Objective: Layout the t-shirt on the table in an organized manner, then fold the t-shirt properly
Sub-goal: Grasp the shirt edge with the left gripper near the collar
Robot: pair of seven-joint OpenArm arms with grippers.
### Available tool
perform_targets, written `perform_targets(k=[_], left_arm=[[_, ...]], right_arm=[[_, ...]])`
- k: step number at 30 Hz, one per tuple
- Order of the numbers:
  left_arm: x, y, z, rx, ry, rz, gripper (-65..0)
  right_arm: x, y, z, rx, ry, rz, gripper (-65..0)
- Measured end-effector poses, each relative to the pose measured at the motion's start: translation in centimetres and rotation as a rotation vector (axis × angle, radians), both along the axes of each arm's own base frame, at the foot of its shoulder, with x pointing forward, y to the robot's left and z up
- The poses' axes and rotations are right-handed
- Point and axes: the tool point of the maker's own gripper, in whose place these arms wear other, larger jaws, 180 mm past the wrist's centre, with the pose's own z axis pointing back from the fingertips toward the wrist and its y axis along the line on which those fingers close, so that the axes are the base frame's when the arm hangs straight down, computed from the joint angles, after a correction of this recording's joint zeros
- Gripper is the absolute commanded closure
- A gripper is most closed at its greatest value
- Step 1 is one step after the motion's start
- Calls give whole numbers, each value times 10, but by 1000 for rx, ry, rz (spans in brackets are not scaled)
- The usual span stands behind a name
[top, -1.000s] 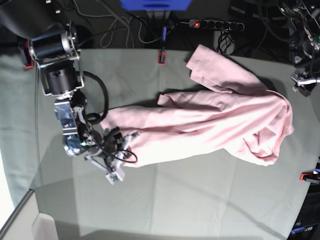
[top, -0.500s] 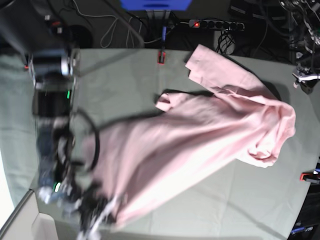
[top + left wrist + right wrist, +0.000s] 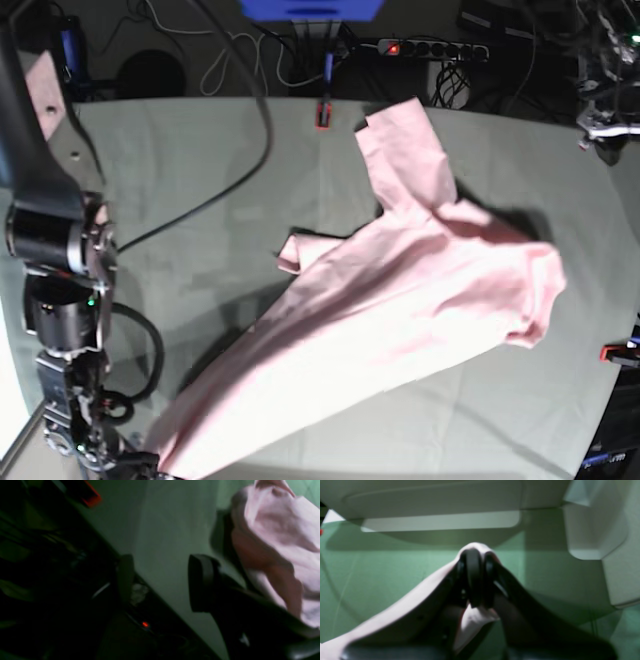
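item: pale pink t-shirt, one corner pinched between the closed jaws of the right gripper, the rest trailing away from them across the grey-green counter; left gripper jaws apart, empty, shirt just beside one jaw.

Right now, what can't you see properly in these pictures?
- Lettering on the t-shirt: none shows in any view.
- Right gripper: base view cuts it off at the bottom edge; the right wrist view shows it pinching pink cloth.
- Left gripper: open in the left wrist view, which is dark and blurred.
- Table: near edge cut off in the base view.
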Motion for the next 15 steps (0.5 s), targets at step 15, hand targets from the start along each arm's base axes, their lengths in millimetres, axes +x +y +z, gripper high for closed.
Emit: perform_targets(k=[15], left_arm=[[77, -152, -19, -229, -73, -329, -574]], right_arm=[[-88, -67, -82, -146, 106, -57, -437]])
